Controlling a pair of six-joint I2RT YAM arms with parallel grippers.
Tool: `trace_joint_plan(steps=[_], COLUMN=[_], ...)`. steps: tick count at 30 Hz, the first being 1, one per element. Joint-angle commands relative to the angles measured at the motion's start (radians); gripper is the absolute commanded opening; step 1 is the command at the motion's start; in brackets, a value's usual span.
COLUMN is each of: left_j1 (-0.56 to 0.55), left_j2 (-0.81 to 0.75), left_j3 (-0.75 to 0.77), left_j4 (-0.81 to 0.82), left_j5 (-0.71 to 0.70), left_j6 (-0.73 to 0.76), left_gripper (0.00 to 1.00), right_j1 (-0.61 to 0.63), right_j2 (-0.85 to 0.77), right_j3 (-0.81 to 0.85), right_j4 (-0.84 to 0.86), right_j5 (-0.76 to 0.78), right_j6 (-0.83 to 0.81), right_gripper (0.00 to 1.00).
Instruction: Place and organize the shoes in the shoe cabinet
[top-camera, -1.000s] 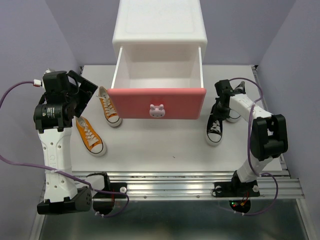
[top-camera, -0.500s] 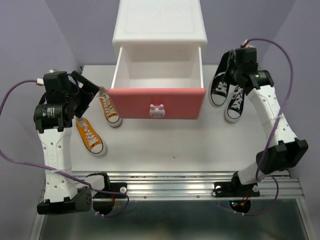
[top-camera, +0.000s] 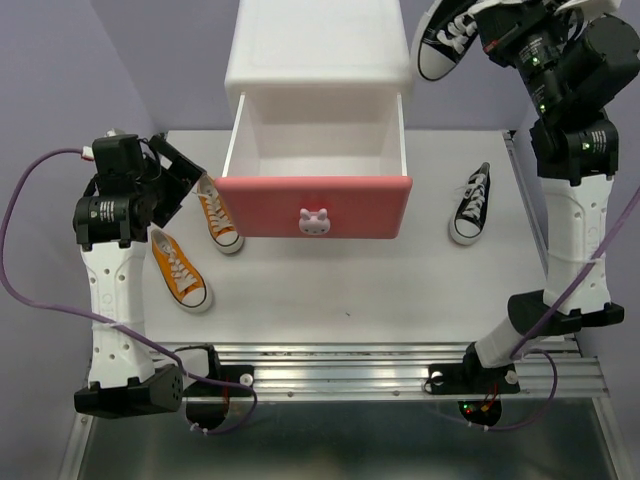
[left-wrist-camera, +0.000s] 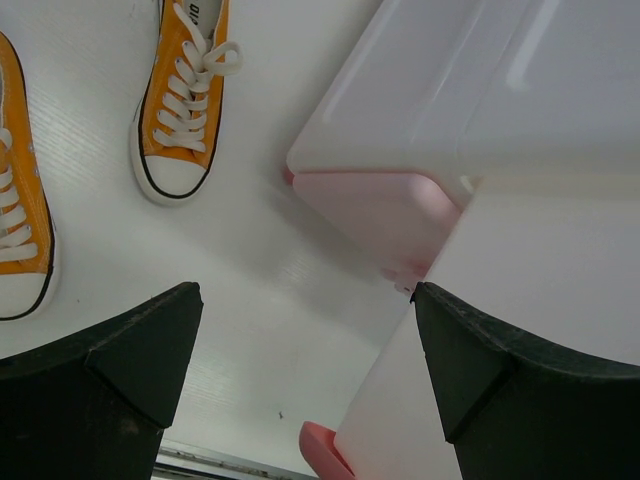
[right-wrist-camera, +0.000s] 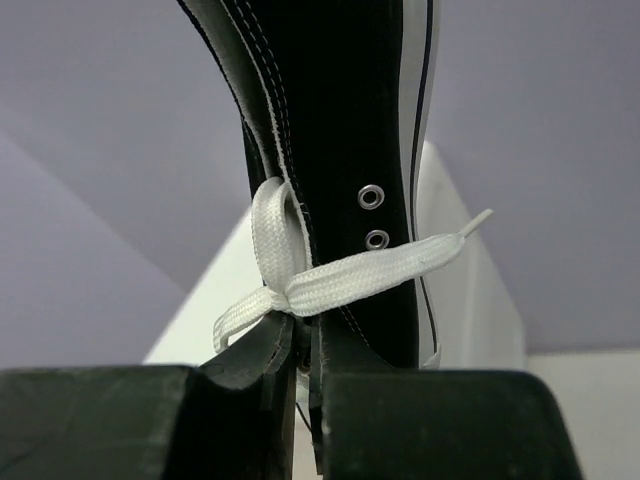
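Right gripper (right-wrist-camera: 305, 390): jaws pinched tight on the canvas of the black sneaker (top-camera: 441, 40) by its laces. Shoe is held in the air at the upper right corner of the shoe cabinet (top-camera: 320, 50).
Left gripper (left-wrist-camera: 305, 370): jaws spread wide, holding nothing, left of the cabinet.
Upper drawer (top-camera: 315, 205): pulled out.
Second black sneaker (top-camera: 470, 205): on the table, right of the cabinet's drawer.
Orange sneaker A (top-camera: 217, 212): just left of the cabinet's drawer front.
Orange sneaker B (top-camera: 179, 270): further left of the cabinet.

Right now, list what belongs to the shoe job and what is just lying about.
Job: shoe cabinet, upper drawer open; black shoe in the right gripper; second black shoe on the table; orange shoe beside the drawer; orange shoe nearer the front.
Just there: purple cables; metal rail at the table's near edge.
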Motion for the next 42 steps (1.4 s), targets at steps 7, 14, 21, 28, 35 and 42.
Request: trace_joint_plan(steps=[7,14,21,28,35,42], left_j1=[0.006,0.006,0.006,0.006,0.006,0.005], left_j2=[0.006,-0.009,-0.046,-0.061,-0.063,-0.073], left_j3=[0.003,-0.032,-0.094,-0.120,-0.120,-0.140], left_j4=[0.041,0.055,0.078,0.091,0.097,0.103], left_j5=[0.017,0.015,0.012,0.026,0.029,0.024], left_j6=[0.045,0.025,-0.008,-0.036,-0.041,-0.045], left_gripper=[0.99,0.99,0.99,0.99,0.99,0.99], right_j1=[0.292,0.541,0.686,0.713,0.713,0.713], right_j2=[0.183,0.172,0.131,0.073,0.135,0.096], right_j3=[0.195,0.139,0.059,-0.098,-0.068,-0.214], right_j4=[0.422,0.235,0.051,0.046,-0.052,-0.041], right_j5=[-0.304,-0.221,-0.153,-0.064,-0.090,-0.021], right_j6=[0.289,0.136,0.043,-0.057,-0.058,-0.120], right_gripper=[0.01,0.01,0.01,0.01,0.01,0.01])
